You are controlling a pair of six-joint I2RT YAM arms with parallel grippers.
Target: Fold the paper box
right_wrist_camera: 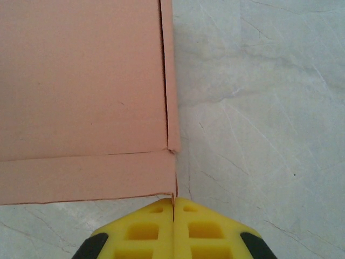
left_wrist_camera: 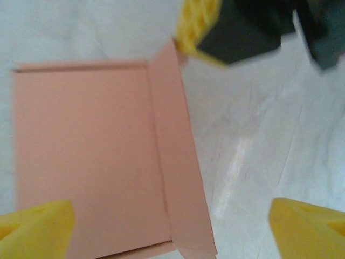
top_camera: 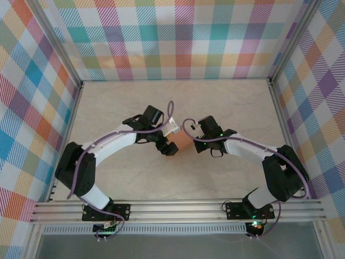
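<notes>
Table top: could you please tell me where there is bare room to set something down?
Free: the far strip of table below the back wall, and the near patch between both arm bases. Crowded: the centre, where left gripper and right gripper meet at the paper box.

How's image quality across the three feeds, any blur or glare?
Left wrist: motion-blurred, the paper box edges smeared, a bright glare streak on the table. Right wrist: sharp, box creases and table veining crisp. Top external: even light, no glare.
</notes>
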